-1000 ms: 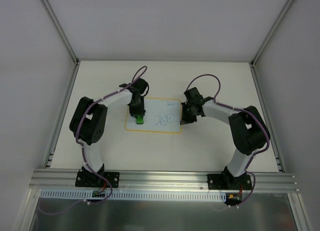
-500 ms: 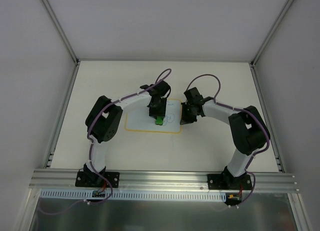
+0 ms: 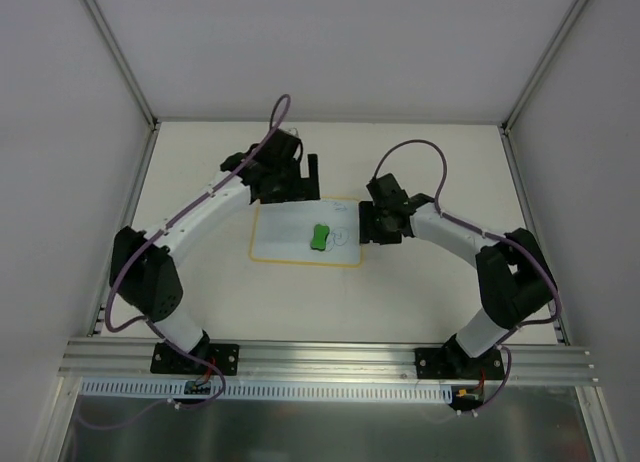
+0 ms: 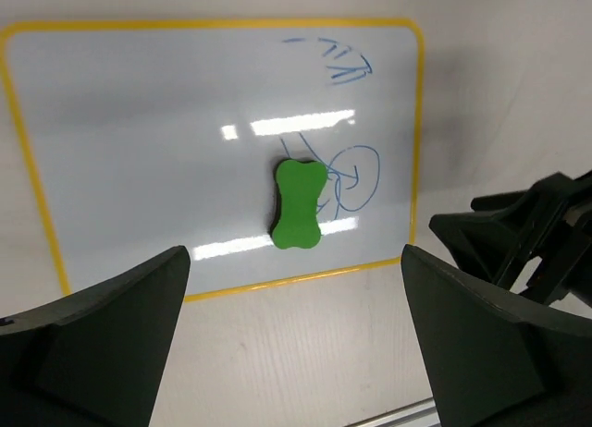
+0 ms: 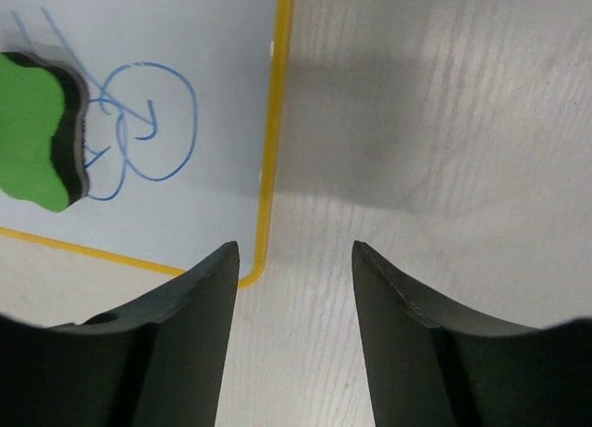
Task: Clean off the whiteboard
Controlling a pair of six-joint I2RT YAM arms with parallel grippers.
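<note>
The whiteboard, white with a yellow rim, lies flat mid-table. Blue scribbled loops and short strokes mark its right part. A green eraser block lies loose on the board, over the left of the loops. My left gripper hangs raised over the board's far edge, open wide and holding nothing. My right gripper is at the board's right edge. It stands open over bare table beside the near right corner, with nothing between its fingers.
The white table is bounded by metal rails left and right and by white walls behind. An aluminium rail carries both arm bases at the near edge.
The left gripper swept the eraser rightwards over the board, then let go, opened wide and drew up and back to the far edge. The right gripper went from shut to open.
</note>
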